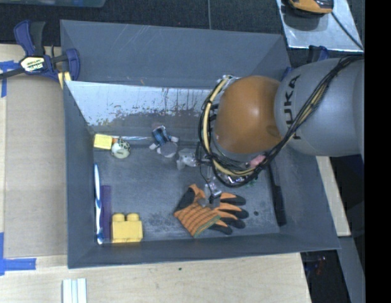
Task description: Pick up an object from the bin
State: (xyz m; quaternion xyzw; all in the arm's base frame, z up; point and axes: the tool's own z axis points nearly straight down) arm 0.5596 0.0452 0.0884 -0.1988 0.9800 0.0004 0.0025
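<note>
Matt grey metal bin (81, 188), scuffed; glove (204, 216) prob. knit cloth; glossy plastic yellow brick (126, 228).

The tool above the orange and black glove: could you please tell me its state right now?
Tool: down at the orange and black glove; whether it is open, closed or holding it cannot be told.

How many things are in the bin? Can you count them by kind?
Yellow blocks: 2 (big block, small block)
Gloves: 1 (orange-and-black glove)
Long sticks: 3 (black stick, purple stick, white stick)
Small odd bits: 3 (round bit, blue bit, grey bit)
Total: 9 that I can make out.
</note>
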